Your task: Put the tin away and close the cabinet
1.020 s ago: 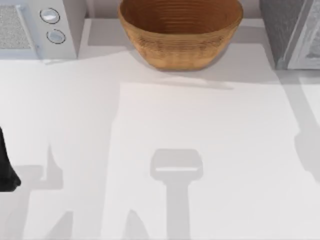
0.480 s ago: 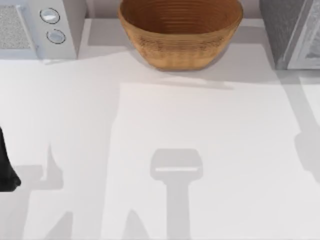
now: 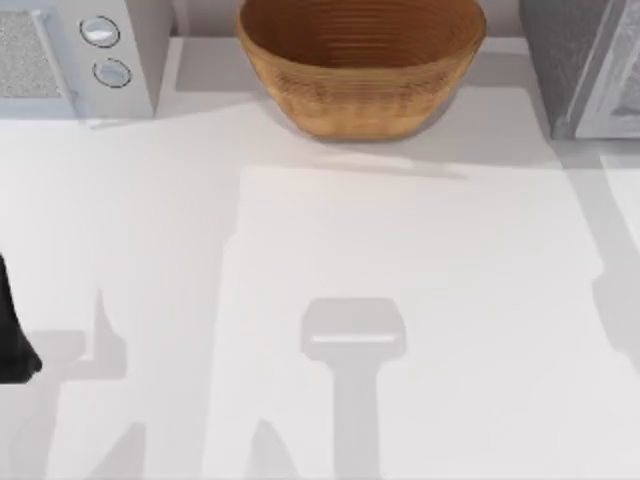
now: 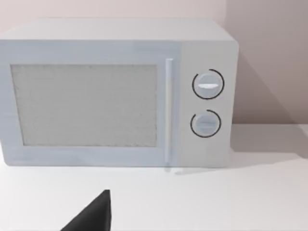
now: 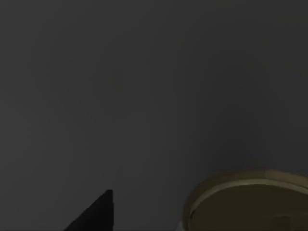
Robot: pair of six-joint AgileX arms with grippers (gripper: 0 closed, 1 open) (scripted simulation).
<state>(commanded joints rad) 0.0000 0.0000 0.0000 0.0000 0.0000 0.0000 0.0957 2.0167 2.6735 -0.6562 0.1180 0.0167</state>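
**Tin seen close to the right wrist camera in a dark space; left arm off to the side**

Top view: a round woven brown wicker basket (image 3: 360, 65) stands at the far edge of the white table (image 3: 400, 250). A white box-shaped microwave oven (image 3: 130, 50) is just beside the basket on the table's left side. A grey speckled cabinet (image 3: 565, 60) is just beside the basket on the right side. The black left arm (image 3: 12, 335) pokes in at the table's left edge, well apart from the basket and nearer the front. Grey shadows of arms lie on the tabletop in front of the basket.

The left wrist view adds the microwave's front face: a speckled door panel, a vertical handle bar and two round dials stacked on the side nearer the basket. The door looks flush with the front. A black wedge of the left gripper (image 4: 94, 214) hangs above bare tabletop, well short of the microwave and touching nothing. Whether it is spread or pressed together, I cannot tell.

The right wrist view is dark. It gives the tin (image 5: 250, 204): a small can with a dull gold metal top, its round top and rim seen from above, upright, against a flat dark grey surface. A black wedge of the right gripper (image 5: 94, 214) sits beside the tin, apart from it. Spread, closed or pinching the tin: cannot tell.
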